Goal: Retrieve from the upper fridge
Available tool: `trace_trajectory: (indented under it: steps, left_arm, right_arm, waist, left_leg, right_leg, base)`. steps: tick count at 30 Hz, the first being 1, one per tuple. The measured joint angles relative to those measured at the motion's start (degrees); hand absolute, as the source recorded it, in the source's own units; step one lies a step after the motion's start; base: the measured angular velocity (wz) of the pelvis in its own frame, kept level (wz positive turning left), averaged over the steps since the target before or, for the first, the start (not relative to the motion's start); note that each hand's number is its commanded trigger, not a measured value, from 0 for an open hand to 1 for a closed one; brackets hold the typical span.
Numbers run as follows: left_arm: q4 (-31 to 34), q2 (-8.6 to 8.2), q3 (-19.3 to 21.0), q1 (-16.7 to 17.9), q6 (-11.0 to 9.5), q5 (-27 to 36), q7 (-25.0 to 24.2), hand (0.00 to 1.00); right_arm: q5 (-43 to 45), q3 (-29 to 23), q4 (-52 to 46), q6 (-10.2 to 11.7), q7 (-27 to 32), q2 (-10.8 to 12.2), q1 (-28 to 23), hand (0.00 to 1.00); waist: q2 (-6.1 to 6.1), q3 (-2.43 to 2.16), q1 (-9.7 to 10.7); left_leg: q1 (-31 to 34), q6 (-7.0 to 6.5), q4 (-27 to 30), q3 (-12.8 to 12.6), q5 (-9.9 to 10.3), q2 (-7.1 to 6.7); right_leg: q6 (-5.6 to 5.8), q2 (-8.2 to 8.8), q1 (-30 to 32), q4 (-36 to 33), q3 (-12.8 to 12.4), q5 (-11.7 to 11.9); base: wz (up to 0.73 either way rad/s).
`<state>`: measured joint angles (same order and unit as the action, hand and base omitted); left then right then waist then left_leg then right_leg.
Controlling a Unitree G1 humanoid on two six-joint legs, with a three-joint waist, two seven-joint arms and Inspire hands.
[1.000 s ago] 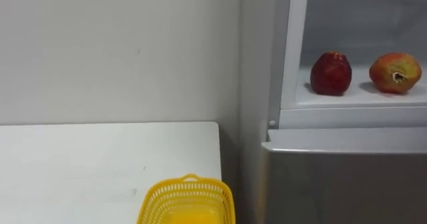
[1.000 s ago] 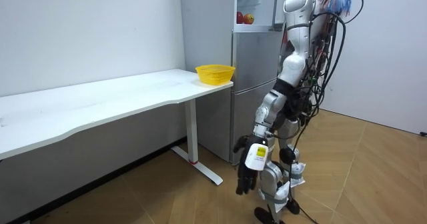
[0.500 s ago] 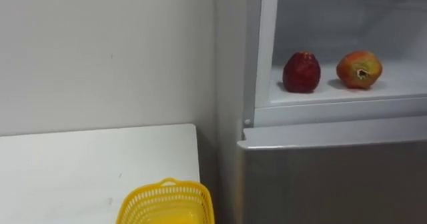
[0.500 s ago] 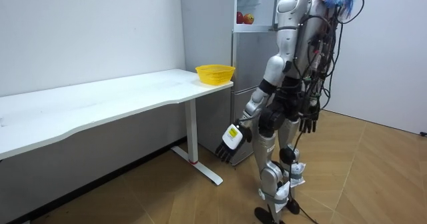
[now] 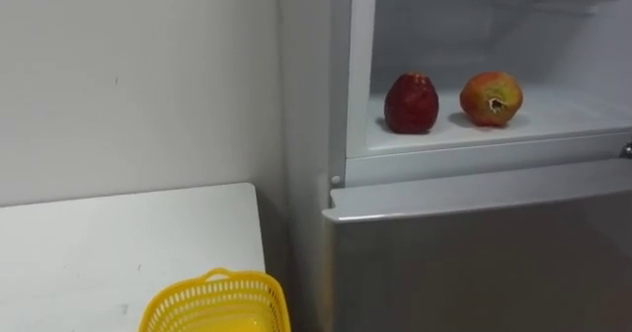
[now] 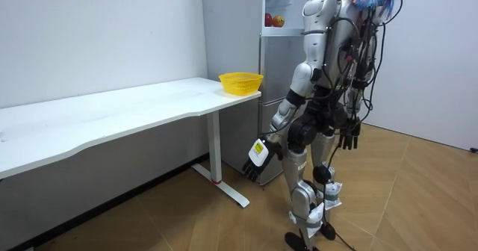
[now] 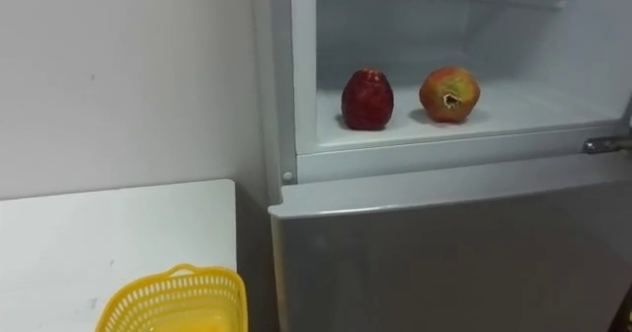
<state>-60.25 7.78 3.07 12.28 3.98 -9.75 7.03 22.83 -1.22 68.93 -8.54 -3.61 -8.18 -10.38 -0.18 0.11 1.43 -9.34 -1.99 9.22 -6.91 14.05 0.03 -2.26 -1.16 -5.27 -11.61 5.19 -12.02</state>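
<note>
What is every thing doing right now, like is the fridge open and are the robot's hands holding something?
upper fridge: open
lower fridge door: shut
dark red fruit: upright inside, untouched
orange-red fruit: beside it, not touching
yellow basket: upright on the table
left hand: open, hanging, empty
right hand: open, hanging, empty

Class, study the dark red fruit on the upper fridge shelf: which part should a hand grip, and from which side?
Probably round its broad middle, coming in from the open front. The dark red fruit stands upright near the shelf edge, apart from the orange-red fruit, leaving room either side.
</note>
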Motion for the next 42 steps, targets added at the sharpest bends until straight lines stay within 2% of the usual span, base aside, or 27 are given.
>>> trace_trajectory:
  steps: [3, 6, 10, 13, 15, 18, 22, 24, 28, 30, 37, 38, 42]
  left_arm:
    - [0.0, 0.04, -0.6, 0.0, -0.2, 0.0, 0.1, 0.00]
    - [0.0, 0.01, -2.5, 0.0, -0.3, 0.0, 0.2, 0.00]
    - [0.9, -0.27, -2.6, -0.1, -0.4, -1.6, 0.2, 0.00]
    - [2.0, -0.25, -2.8, -0.7, -0.7, -2.2, 0.2, 0.00]
    - [4.0, -0.12, -3.7, -0.6, -2.0, -2.1, 0.2, 0.00]
    - [4.8, -0.34, -3.9, -0.2, -4.6, -2.2, 0.2, 0.00]
    - [4.8, -0.37, -3.9, -0.2, -5.8, -2.1, 0.2, 0.00]
    - [4.8, -0.27, -3.8, 0.3, -5.9, -2.1, 0.2, 0.00]
    - [4.4, -0.19, -4.5, 0.8, -7.0, -1.7, 0.3, 0.00]
    - [3.8, -0.16, -4.6, 0.8, -7.9, -1.5, 0.8, 0.00]
    - [1.7, 0.39, -4.5, 0.8, -9.0, -0.9, 1.3, 0.00]
    - [0.3, 0.69, -4.6, 0.7, -9.4, -0.9, 1.4, 0.00]
    - [-4.0, 2.18, -6.8, -0.3, -9.4, -1.0, 1.4, 0.00]
  right_arm:
    - [0.1, 0.0, -2.2, 1.5, 1.6, 0.0, 0.1, 0.00]
    - [1.0, -0.1, -4.8, 2.2, 3.4, 0.0, 0.3, 0.00]
    - [3.2, -0.3, -10.7, 2.8, 6.2, 0.0, 0.0, 0.00]
    - [3.0, -1.2, -20.0, 4.3, 9.4, 0.2, -1.2, 0.00]
    - [1.9, -1.1, -31.2, 7.3, 11.9, 0.9, -4.2, 0.00]
    - [2.4, -0.6, -39.8, 10.5, 13.5, 2.2, -6.2, 0.00]
    - [2.4, 0.5, -50.8, 11.5, 15.4, 2.3, -9.0, 0.00]
    - [2.3, 0.9, -60.0, 12.1, 17.0, 2.3, -10.6, 0.00]
    - [2.5, 1.0, -70.4, 13.6, 19.9, 1.9, -10.4, 0.00]
    - [2.4, 1.1, -76.0, 15.5, 21.6, 1.5, -9.6, 0.00]
    - [2.7, 1.7, -88.3, 16.7, 25.5, 1.1, -8.6, 0.00]
    - [2.8, 2.1, -90.5, 16.8, 26.2, 1.0, -8.5, 0.00]
    - [3.1, 2.8, -93.4, 19.8, 28.9, 0.5, -6.2, 0.00]
  waist:
    - [0.06, 0.01, 0.1]
    - [0.18, 0.01, 0.2]
    - [0.34, 0.01, 0.2]
    - [0.56, 0.06, 0.2]
    - [0.75, -0.03, 0.2]
    - [0.75, -0.10, 0.2]
    - [1.02, -0.27, 0.0]
    - [1.00, -0.27, 0.2]
    - [1.01, -0.40, 0.7]
    - [0.96, -0.47, 0.3]
    - [0.74, -0.49, -0.1]
    - [0.75, -0.49, -0.1]
    - [0.56, -0.42, -0.1]
  left_leg:
    - [0.0, -0.03, -0.5, 0.2, 0.0, 0.02]
    - [0.4, -0.03, -0.5, -0.4, 0.0, 0.06]
    - [1.7, -0.02, -0.3, -1.0, 0.0, 0.14]
    - [2.1, -0.02, 0.0, -1.5, 0.0, 0.20]
    - [2.2, -0.01, 0.0, -1.6, 0.0, 0.17]
    - [2.0, 0.01, 0.1, -1.6, 0.0, 0.17]
    - [1.9, 0.02, 0.1, -2.0, 0.0, 0.17]
    - [1.9, 0.02, 0.1, -2.3, 0.0, 0.18]
    - [1.8, 0.02, 0.1, -2.9, 0.0, 0.19]
    - [1.7, 0.03, 0.1, -4.1, 0.0, 0.21]
    - [2.7, 0.03, 0.1, -4.2, 0.0, 0.37]
    - [2.8, 0.03, 0.1, -4.2, 0.0, 0.39]
    - [2.5, 0.03, 0.1, -4.2, 0.0, 0.50]
  right_leg:
    - [0.00, -0.03, 0.2, -0.2, 0.0, 0.1]
    - [0.00, -0.13, 1.0, -0.6, -0.4, 0.1]
    - [-0.17, -0.13, 2.6, -1.0, -0.5, 0.2]
    - [-0.21, -0.15, 3.2, -0.9, -0.9, 0.4]
    - [-0.19, -0.12, 3.1, -0.8, -0.9, 0.4]
    - [-0.10, -0.18, 2.7, -0.1, -0.9, 0.5]
    - [-0.09, -0.23, 2.4, 0.0, -1.6, 0.5]
    - [-0.09, -0.31, 2.4, 0.0, -2.0, 0.5]
    - [-0.08, -0.37, 2.5, 0.0, -2.2, 0.5]
    - [-0.05, -0.86, 3.1, -0.1, -3.4, 0.7]
    - [-0.22, -1.07, 4.1, -0.2, -3.6, 1.2]
    - [-0.26, -1.10, 4.1, -0.2, -3.6, 1.3]
    - [-0.32, -1.21, 3.3, 0.0, -3.5, 1.5]
  base:
    - [0.00]
    - [-0.06]
    - [-0.12]
    - [-0.08]
    - [0.00]
    - [0.00]
    - [-0.08]
    - [-0.09]
    - [-0.01]
    - [-0.19]
    - [-0.04]
    - [0.00]
    - [0.00]
